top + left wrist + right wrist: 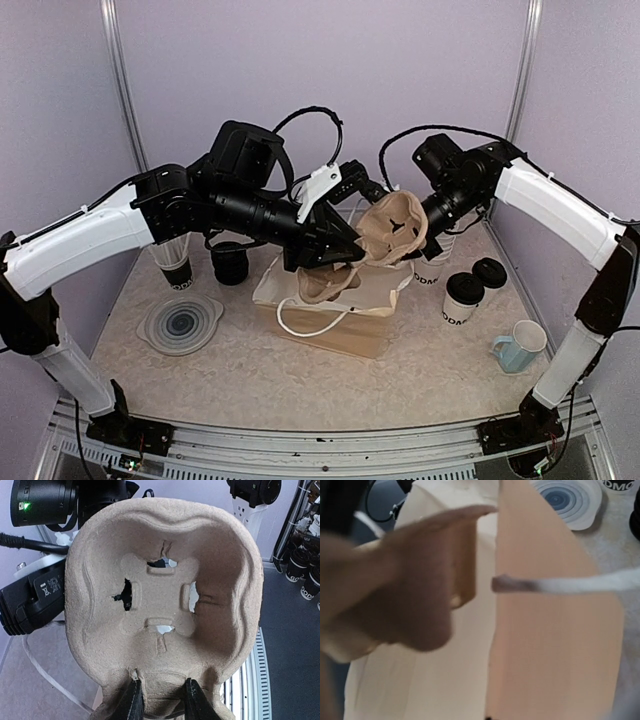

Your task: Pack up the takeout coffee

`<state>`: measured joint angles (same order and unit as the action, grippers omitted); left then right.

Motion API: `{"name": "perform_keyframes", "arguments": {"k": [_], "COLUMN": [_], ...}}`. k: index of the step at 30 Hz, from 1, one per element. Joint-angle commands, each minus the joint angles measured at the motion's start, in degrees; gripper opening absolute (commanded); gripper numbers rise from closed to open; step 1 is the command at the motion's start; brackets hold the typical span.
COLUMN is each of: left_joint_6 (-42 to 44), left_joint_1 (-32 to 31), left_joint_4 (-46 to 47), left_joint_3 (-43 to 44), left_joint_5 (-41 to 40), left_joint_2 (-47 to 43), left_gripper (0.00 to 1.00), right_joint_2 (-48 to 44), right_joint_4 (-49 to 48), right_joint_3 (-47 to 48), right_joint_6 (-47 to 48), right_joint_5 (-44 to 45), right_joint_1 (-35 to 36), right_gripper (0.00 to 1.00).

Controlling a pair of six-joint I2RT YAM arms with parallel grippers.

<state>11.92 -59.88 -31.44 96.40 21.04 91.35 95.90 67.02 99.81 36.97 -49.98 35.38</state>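
1. The pulp cup carrier [160, 580] is clamped at its narrow middle by the left fingers [132, 702], above the paper bag [335, 320].
2. The right fingers are hidden behind the carrier, so it cannot be told whether they are apart or together.
3. The two lidded coffee cups [465, 295] are stood on the tabletop [250, 375], right of the bag.

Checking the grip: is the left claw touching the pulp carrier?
Touching. The left wrist view shows the left claw clamped on the pulp carrier at its narrow middle.

Top wide; wrists close — seemingly sharing carrier [160, 602].
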Motion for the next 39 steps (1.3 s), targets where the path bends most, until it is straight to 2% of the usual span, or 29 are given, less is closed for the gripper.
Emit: {"name": "perform_keyframes", "arguments": {"k": [1,7,16,24,32,39], "left_joint_6": [4.54,5.93,7.46,7.17,5.15,1.58], "left_joint_1": [-0.09,-0.30,-1.90,-4.99,-8.30,-8.59], "left_joint_4": [-3.78,-8.51,-14.61,-22.65,-27.25,-29.69], "left_joint_3": [-1.03,2.32,3.89,7.61,8.18,8.85], "left_joint_5": [-5.10,-4.39,-12.69,-18.88,-19.62,-20.83], "left_joint_2": [-1.23,0.33,0.37,3.70,5.20,5.68], "left_gripper": [0.23,0.24,0.24,0.23,0.23,0.23], "right_joint_2": [0.94,2.56,3.80,4.65,4.59,4.38], "right_joint_4": [3.61,7.61,11.20,10.53,6.56,6.21], "right_joint_3": [2.08,6.58,8.98,9.93,9.27,9.68], "right_joint_6": [2.38,5.04,8.07,6.73,2.63,2.48], "right_joint_5": [-1.60,-5.00,-5.00,-2.93,1.15,1.36], "right_joint_1": [1.29,1.90,2.37,2.79,2.81,2.82], "right_gripper": [0.00,0.00,0.00,0.00,0.00,0.00]}}
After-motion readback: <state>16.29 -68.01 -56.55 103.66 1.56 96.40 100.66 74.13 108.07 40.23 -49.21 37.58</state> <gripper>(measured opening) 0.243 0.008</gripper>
